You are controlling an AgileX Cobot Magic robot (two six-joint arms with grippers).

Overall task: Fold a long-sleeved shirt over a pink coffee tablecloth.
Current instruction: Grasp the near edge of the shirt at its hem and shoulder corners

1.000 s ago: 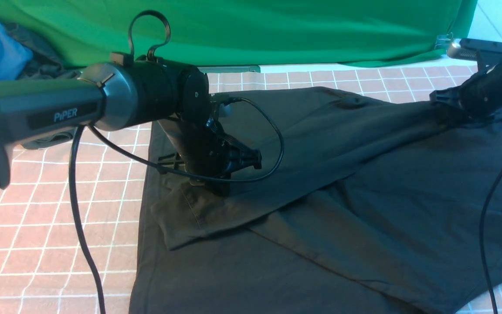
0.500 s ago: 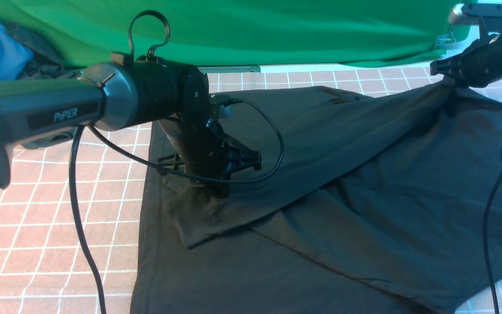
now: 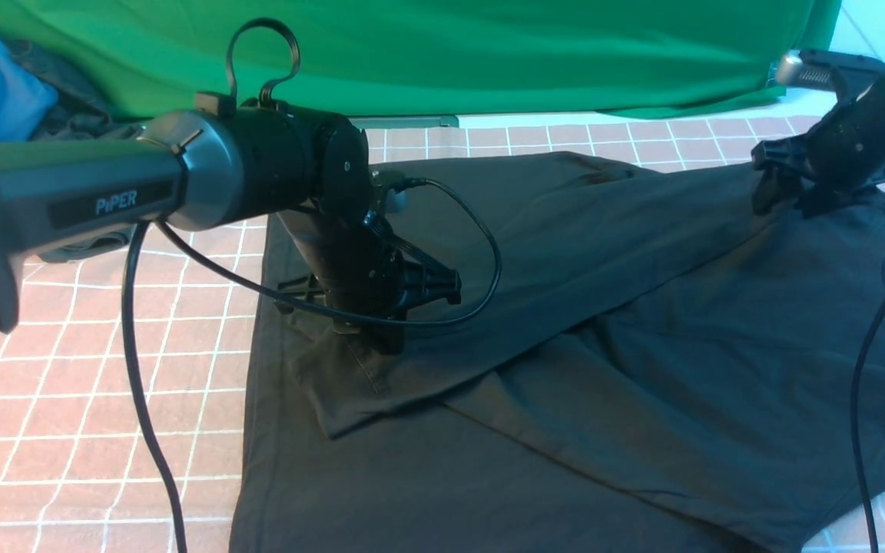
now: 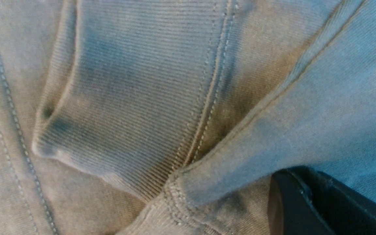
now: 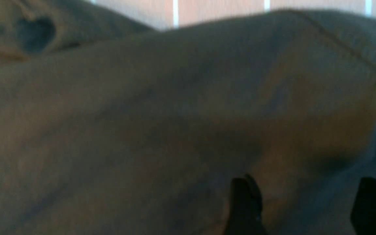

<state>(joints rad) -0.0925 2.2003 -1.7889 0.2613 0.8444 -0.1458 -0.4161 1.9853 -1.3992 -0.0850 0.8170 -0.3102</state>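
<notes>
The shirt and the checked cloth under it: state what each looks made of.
The shirt: soft matte knit, probably cotton jersey; fine ribbing and twin stitch lines show on the cuff, and it drapes in loose folds. The tablecloth: thin matte fabric, pink with white grid lines; lies flat, weave too small to tell.

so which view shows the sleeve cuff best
The left wrist view: the ribbed cuff fills much of the frame, stitching sharp. The front view shows it small and dark by the left hand. The right wrist view shows only blurred shirt fabric, no cuff.
</notes>
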